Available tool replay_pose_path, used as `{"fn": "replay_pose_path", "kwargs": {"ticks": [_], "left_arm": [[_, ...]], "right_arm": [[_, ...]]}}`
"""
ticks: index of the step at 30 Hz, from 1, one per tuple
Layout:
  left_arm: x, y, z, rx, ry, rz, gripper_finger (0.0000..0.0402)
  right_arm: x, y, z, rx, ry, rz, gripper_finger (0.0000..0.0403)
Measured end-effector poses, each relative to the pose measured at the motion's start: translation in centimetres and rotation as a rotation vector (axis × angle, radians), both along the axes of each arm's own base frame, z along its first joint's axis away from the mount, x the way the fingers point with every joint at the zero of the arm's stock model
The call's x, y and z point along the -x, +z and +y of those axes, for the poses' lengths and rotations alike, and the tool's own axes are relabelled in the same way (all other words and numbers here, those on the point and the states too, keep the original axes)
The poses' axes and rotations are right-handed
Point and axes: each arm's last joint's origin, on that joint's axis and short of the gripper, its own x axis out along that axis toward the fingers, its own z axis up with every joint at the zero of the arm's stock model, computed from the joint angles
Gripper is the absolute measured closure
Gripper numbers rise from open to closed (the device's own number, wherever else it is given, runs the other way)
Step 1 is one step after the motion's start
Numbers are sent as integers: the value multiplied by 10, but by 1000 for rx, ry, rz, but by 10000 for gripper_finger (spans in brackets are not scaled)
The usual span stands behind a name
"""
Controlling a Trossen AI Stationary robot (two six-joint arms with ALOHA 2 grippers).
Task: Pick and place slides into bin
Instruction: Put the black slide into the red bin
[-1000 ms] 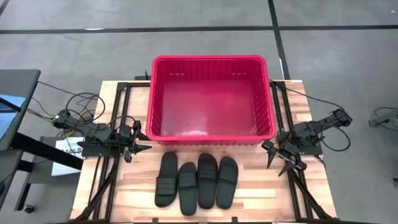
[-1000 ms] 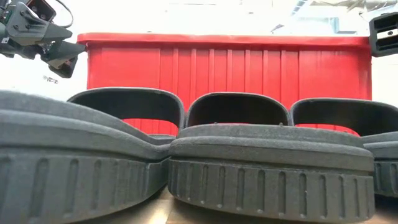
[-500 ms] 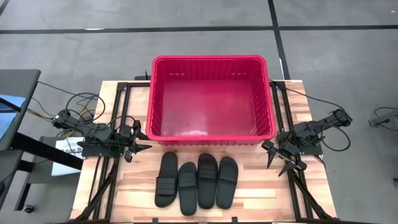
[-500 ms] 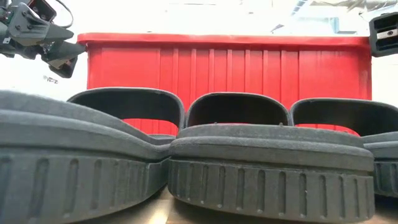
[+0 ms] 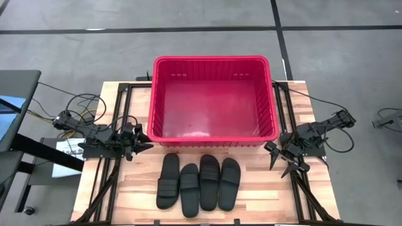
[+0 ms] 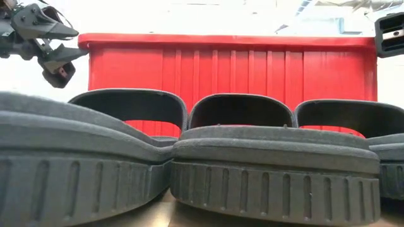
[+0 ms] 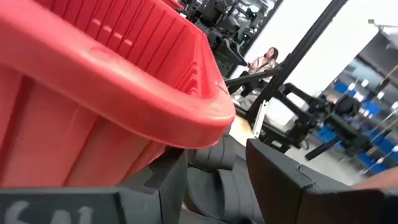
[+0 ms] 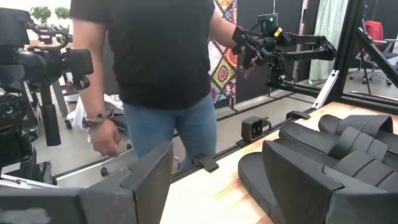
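Note:
Four black slides (image 5: 199,182) lie side by side on their soles on the wooden table (image 5: 135,185), just in front of the near wall of the red bin (image 5: 213,100). In the low view the slides (image 6: 252,170) fill the foreground, with the bin (image 6: 227,63) behind them. My left gripper (image 5: 143,143) hovers open at the bin's near left corner, above the table. Its wrist view shows the bin's rim (image 7: 124,87) and the slides (image 7: 217,186) between its fingers. My right gripper (image 5: 278,168) hovers open at the bin's near right corner, with the slides (image 8: 336,149) off to one side.
A person (image 8: 155,62) stands beyond the table's edge in the right wrist view. A small black camera block (image 8: 254,127) sits at that edge. Black frame rails (image 5: 100,185) run along the table's left and right sides. Cables (image 5: 81,103) lie at the far left.
My left gripper has rolled about its own pointing line while staying in place; in the low view its fingers now stand turned. The slides, the bin and my right gripper have kept still.

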Motion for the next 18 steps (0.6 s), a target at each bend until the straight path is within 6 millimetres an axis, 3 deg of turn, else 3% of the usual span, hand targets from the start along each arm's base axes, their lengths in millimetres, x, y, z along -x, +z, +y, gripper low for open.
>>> {"fn": "replay_pose_path", "kwargs": {"ticks": [8,18], "left_arm": [[0,0,0,47,9,8,246],[3,-1,-12,442,-390,135,246]], "right_arm": [[0,0,0,0,0,0,163],[0,0,0,0,0,0,163]]}}
